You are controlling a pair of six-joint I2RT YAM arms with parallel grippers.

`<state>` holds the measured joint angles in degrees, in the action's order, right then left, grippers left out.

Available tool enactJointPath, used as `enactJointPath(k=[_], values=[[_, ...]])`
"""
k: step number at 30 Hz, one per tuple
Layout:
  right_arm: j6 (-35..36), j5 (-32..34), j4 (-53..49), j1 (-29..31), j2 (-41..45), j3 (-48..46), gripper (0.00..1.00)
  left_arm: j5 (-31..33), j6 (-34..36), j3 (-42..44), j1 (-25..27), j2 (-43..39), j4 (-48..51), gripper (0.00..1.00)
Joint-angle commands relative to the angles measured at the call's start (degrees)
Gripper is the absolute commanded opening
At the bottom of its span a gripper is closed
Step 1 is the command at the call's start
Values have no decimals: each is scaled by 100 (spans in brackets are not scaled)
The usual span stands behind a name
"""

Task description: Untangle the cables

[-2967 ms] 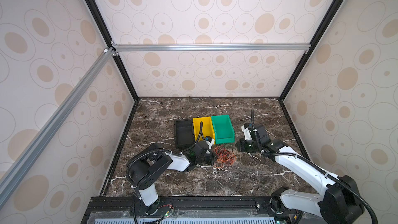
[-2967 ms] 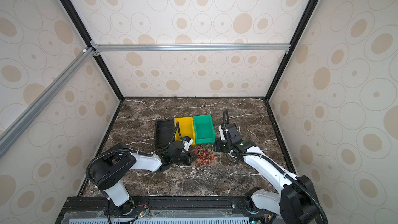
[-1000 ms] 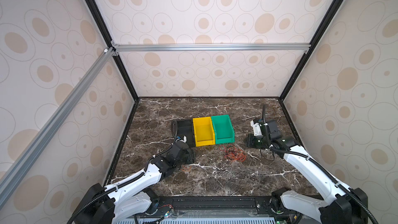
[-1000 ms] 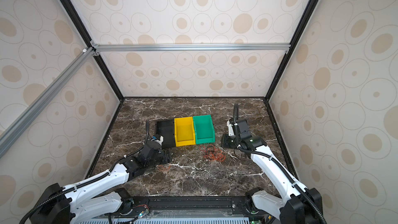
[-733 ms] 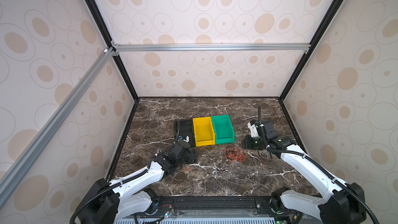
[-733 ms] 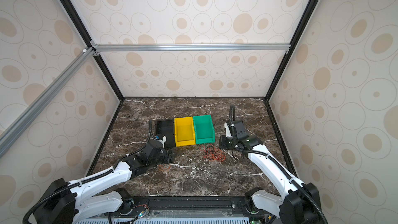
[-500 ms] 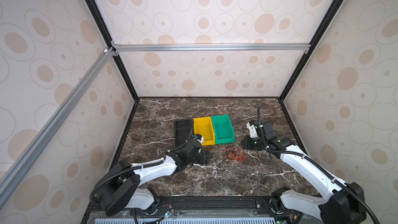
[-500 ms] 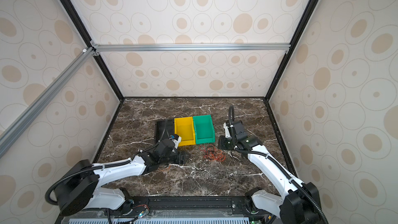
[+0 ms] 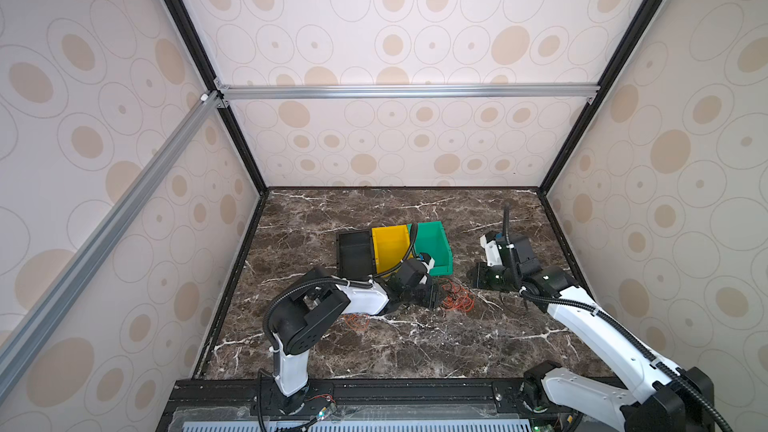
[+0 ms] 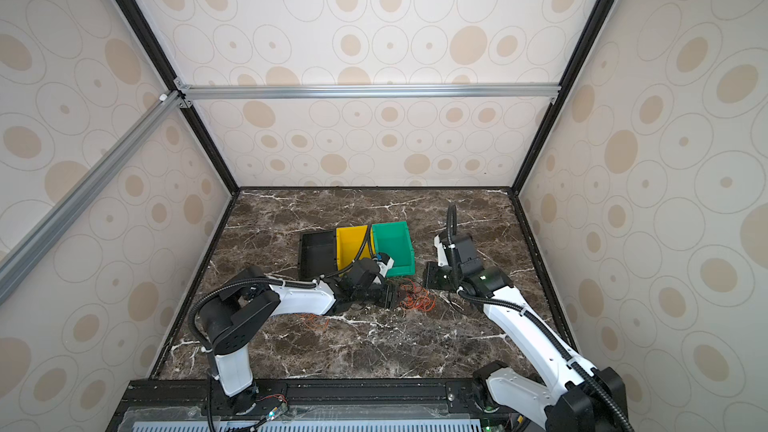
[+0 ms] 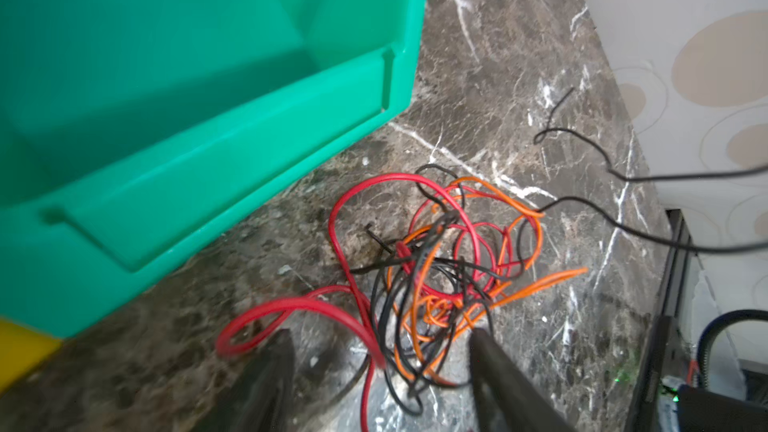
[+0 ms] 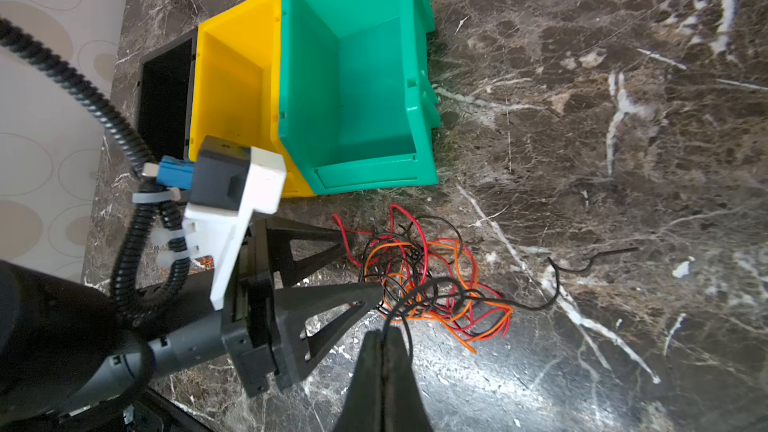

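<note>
The cables (image 9: 457, 300) (image 10: 415, 295) form a tangle of thin red, orange and black wires on the marble just in front of the green bin. My left gripper (image 9: 433, 295) (image 11: 380, 353) is open at the tangle's left edge. In the left wrist view, loops of the cables (image 11: 432, 268) lie between its fingers (image 11: 276, 367). My right gripper (image 12: 384, 336) (image 9: 484, 279) is shut on a black cable (image 12: 432, 284) that runs out of the tangle's right side. One separate orange cable (image 9: 357, 320) lies under the left forearm.
Black (image 9: 353, 254), yellow (image 9: 390, 243) and green (image 9: 434, 245) bins stand side by side behind the tangle. The green bin's front wall (image 11: 232, 151) is close to the left gripper. Enclosure walls ring the marble table (image 9: 415, 347).
My left arm has swung right from the table's left side to the tangle, and its open jaws now straddle the loops. My right gripper has shifted slightly right and stayed shut.
</note>
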<state>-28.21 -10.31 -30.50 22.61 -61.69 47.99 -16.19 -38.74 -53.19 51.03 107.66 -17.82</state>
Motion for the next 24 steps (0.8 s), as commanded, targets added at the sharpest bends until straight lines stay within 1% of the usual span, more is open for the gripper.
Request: enactJointPath(k=[1,2,3,4,5,6,10,12,14,18,21,23,24], values=[[-54,107,-44,33,91,-104,0,-183,-56,-133,78,98,-331,54],[-54,133,-27,40,96,-104,0,-169,-83,-113,83,104,-361,46],[-50,172,-26,41,116,-104,0,-84,-97,-75,83,79,-324,33],[-37,239,-43,39,145,-88,0,46,-105,-48,75,38,-220,23],[-9,307,-60,37,172,-73,0,220,-90,15,73,-53,-133,14],[20,392,-96,41,209,-42,0,334,-81,104,65,-159,-107,9],[61,896,-189,39,345,24,0,623,-127,527,6,-683,13,5],[51,1195,-271,38,377,69,0,874,-231,794,-25,-1022,114,3],[84,1658,-419,33,361,129,0,1114,-345,1043,-53,-1335,138,3],[185,2786,-701,35,225,210,0,1607,-534,1509,-107,-1975,680,4],[173,3484,-872,-8,83,220,0,1805,-671,1836,-178,-2391,960,4],[120,3610,-868,-177,39,178,0,1941,-779,2022,-226,-2648,1136,4],[90,3526,-825,-304,37,142,0,2022,-863,2125,-256,-2793,1225,4]])
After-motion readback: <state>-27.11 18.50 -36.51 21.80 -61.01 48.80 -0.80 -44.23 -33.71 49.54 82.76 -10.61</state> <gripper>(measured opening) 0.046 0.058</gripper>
